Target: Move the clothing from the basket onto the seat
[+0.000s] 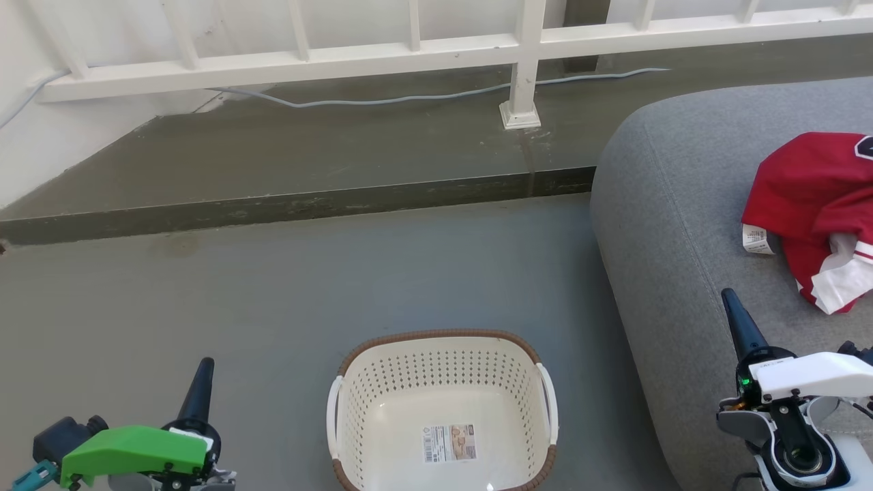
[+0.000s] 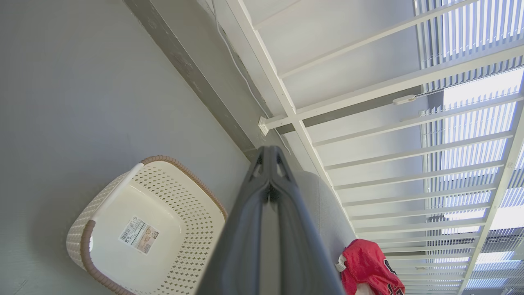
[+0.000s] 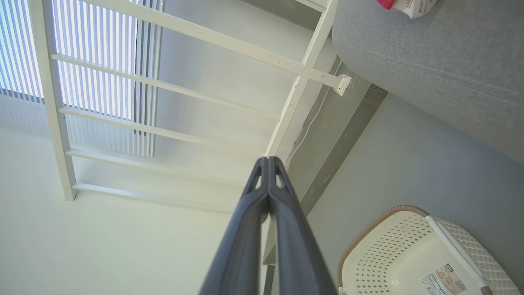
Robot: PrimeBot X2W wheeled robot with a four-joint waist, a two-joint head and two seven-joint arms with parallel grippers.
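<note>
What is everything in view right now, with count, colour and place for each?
clothing: one heap, red with white trim, on the seat; number of pieces unclear
paper tag: one, white, at the heap's left edge
basket: one, cream with brown rim, on the floor, front centre
sticker: one, pale, on the basket's bottom
seat: one, grey, right side
floor: grey, under the basket
ledge: one, dark grey, behind the floor
railing: one, white, along the back
cable: one, grey, on the ledge
left gripper: dark fingers, shut, lower left
right gripper: dark fingers, shut, lower right
</note>
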